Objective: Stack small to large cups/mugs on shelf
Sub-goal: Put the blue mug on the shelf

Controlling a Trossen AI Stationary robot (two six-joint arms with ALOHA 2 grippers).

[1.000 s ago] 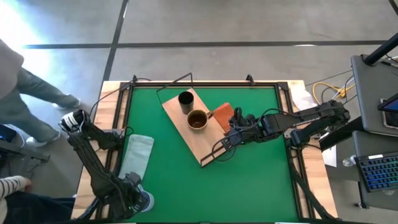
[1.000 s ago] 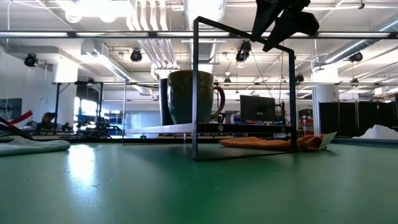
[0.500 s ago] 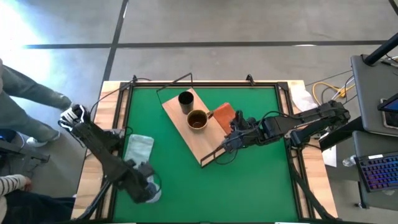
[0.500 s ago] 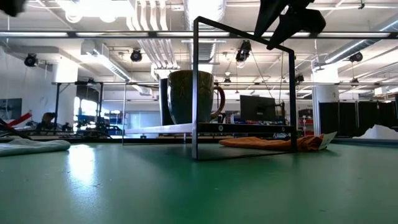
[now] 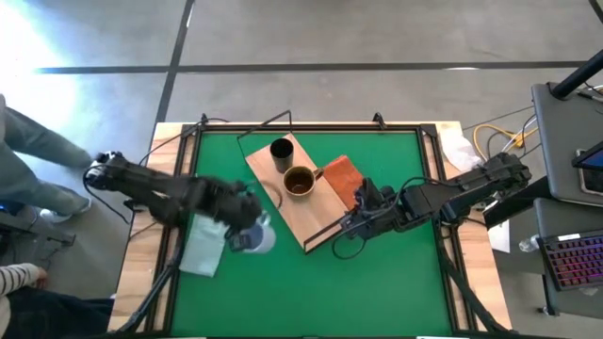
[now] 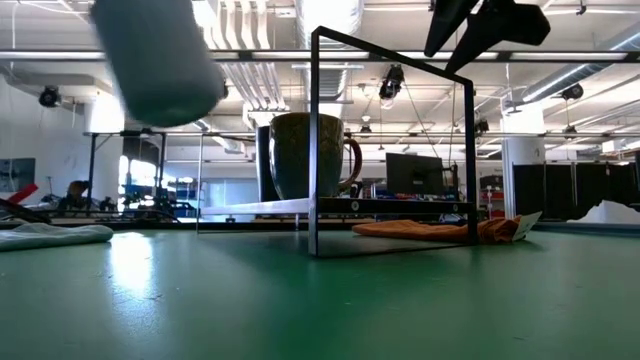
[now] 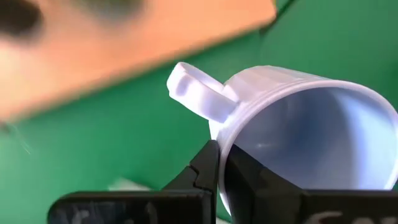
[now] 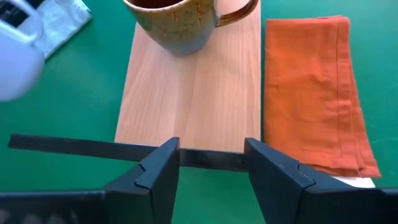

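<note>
A narrow black cup (image 5: 281, 151) and a brown mug (image 5: 300, 181) stand on the light-wood shelf (image 5: 287, 212), which lies slantwise on the green table. My left gripper (image 5: 243, 226) is shut on the pale blue-grey cup (image 5: 256, 237), near the shelf's left side. The cup shows high up in the low view (image 6: 155, 60). My right gripper (image 5: 347, 224) is open above the shelf's near end. In the right wrist view (image 8: 211, 168) its fingers stand on either side of the black wire frame (image 8: 74, 147); I cannot tell whether they touch it. My left gripper (image 7: 221, 165) pinches the cup's wall at the rim (image 7: 231, 144), right beside the handle (image 7: 196, 93). One finger is inside the cup and one outside. The fingers come from the table's left. The cup is lifted clear of the table and tilted.
An orange cloth (image 5: 344, 177) lies against the shelf's right side. A pale cloth (image 5: 203, 247) lies at the table's left edge. The wire frame stands tall at the shelf's ends (image 6: 315, 140). A person (image 5: 38, 151) stands beyond the left edge.
My left gripper has swung from the table's near left corner toward the far side and right, up to the shelf's left side. It carries the pale cup, which now hangs high above the table. My right gripper has shifted slightly toward the near edge.
</note>
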